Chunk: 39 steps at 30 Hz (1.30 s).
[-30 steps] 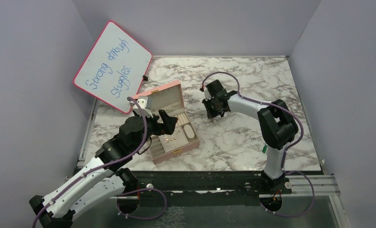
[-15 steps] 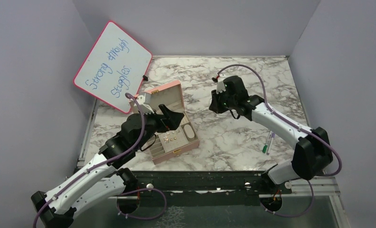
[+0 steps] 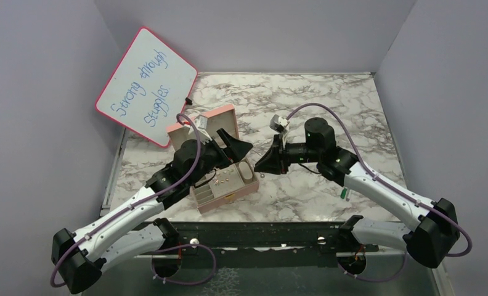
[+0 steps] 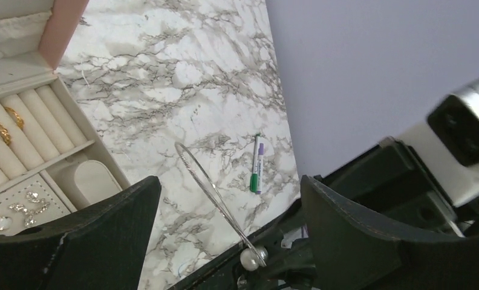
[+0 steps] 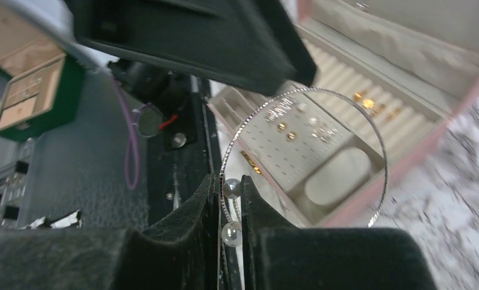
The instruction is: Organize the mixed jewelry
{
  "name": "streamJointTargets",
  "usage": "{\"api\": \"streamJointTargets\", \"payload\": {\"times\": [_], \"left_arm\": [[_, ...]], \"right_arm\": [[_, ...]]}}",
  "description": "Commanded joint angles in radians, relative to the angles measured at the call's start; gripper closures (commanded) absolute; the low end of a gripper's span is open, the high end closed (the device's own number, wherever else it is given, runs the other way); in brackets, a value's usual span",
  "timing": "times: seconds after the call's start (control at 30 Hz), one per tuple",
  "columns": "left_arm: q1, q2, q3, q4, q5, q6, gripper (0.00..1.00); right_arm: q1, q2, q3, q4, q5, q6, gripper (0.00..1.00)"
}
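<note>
- The right gripper (image 5: pixel 228 199) has its fingers pinched together on one thin silver hoop (image 4: pixel 215 194), gripping it at the gap where its two pearls (image 5: pixel 231 188) sit.
- The left gripper (image 4: pixel 230 181) has its two fingers spread wide and grips nothing. In its wrist view the hoop stands between them without touching either.
- One pink box (image 3: pixel 244 192) lies with its lid up, just beside and below both grippers.
- At least three gold rings (image 4: pixel 14 116) sit in its roll slots, and several small studs (image 4: pixel 26 207) lie on its dotted pad. The exact count of studs is unclear.
- Two pens lie on the marble table (image 3: pixel 328 111), well apart from the box. One whiteboard (image 3: pixel 146 86) leans at the back left.
- Half a second ago the right gripper hung farther back over bare marble. It has now risen and moved toward the box's right side, with its arm stretched out.
- The left gripper has shifted right, over the box.
- The top view cannot resolve the hoop, and the right arm partly covers the pens there. The wrist views show both plainly.
</note>
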Motion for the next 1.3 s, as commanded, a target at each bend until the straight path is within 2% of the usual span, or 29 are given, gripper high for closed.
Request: {"api": "streamJointTargets", "payload": {"times": [0.0, 0.13, 0.5, 0.57, 0.63, 0.67, 0.73, 0.83, 1.07, 1.27], "left_arm": [[0.001, 0.052, 0.02, 0.058, 0.102, -0.041, 0.21], [0.001, 0.072, 0.023, 0.048, 0.131, -0.059, 0.47], [0.001, 0.036, 0.012, 0.016, 0.111, -0.055, 0.99], [0.002, 0.036, 0.023, 0.007, 0.109, -0.037, 1.0], [0.002, 0.037, 0.036, 0.0, 0.106, -0.002, 1.0], [0.001, 0.038, 0.042, -0.002, 0.107, 0.016, 1.0], [0.002, 0.036, 0.052, -0.001, 0.108, 0.057, 1.0], [0.001, 0.028, 0.062, -0.002, 0.1, 0.118, 1.0], [0.001, -0.02, 0.07, 0.004, 0.088, 0.241, 1.0], [0.001, -0.057, 0.071, 0.027, 0.114, 0.272, 1.0]], "right_arm": [[0.044, -0.018, -0.004, 0.121, -0.128, 0.009, 0.83], [0.059, 0.002, 0.003, 0.124, -0.108, 0.002, 0.82], [0.067, 0.053, 0.024, 0.109, -0.032, 0.005, 0.81], [0.067, 0.051, 0.028, 0.11, -0.023, 0.013, 0.75], [0.067, 0.053, 0.036, 0.102, -0.015, 0.037, 0.58], [0.067, 0.061, 0.047, 0.083, -0.023, 0.038, 0.53], [0.067, 0.068, 0.07, 0.057, -0.005, 0.061, 0.47], [0.067, 0.046, 0.055, 0.106, 0.043, 0.133, 0.41], [0.066, -0.053, -0.039, 0.235, 0.337, 0.303, 0.39], [0.067, -0.092, -0.165, 0.396, 0.475, 0.452, 0.39]]}}
